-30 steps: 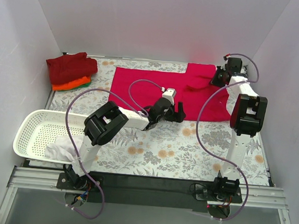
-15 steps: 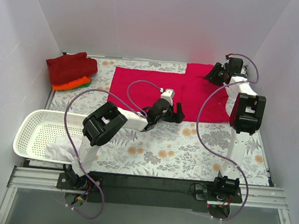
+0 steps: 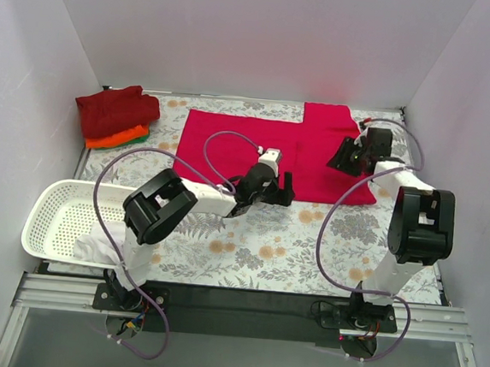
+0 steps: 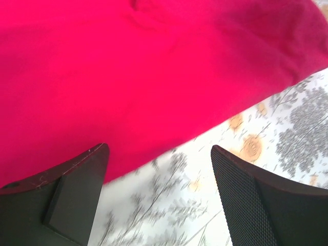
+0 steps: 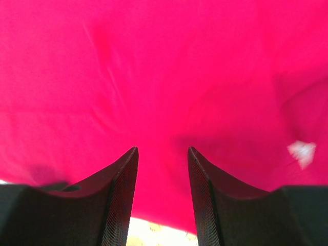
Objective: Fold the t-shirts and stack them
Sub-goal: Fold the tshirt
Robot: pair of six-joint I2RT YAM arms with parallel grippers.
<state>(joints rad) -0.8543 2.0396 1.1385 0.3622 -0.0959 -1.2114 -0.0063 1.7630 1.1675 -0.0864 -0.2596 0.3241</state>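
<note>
A bright pinkish-red t-shirt [image 3: 231,144] lies spread flat across the back of the table. It fills much of the left wrist view [image 4: 154,66] and the right wrist view [image 5: 164,72]. My left gripper [image 3: 280,189] is open and empty, low over the shirt's near hem. My right gripper [image 3: 342,155] is open and empty over the shirt's right part. A folded stack sits at the back left: a dark red shirt [image 3: 114,110] on an orange one [image 3: 111,141] and a green one [image 3: 143,133].
A white lattice basket [image 3: 57,219] stands at the near left with white cloth [image 3: 102,244] in it. The flowered tablecloth [image 3: 291,248] covers the table. White walls close in the left, back and right sides.
My right gripper has come from the back right corner toward the near side, over the shirt. The shirt's right part now lies flatter. My left gripper has shifted slightly left.
</note>
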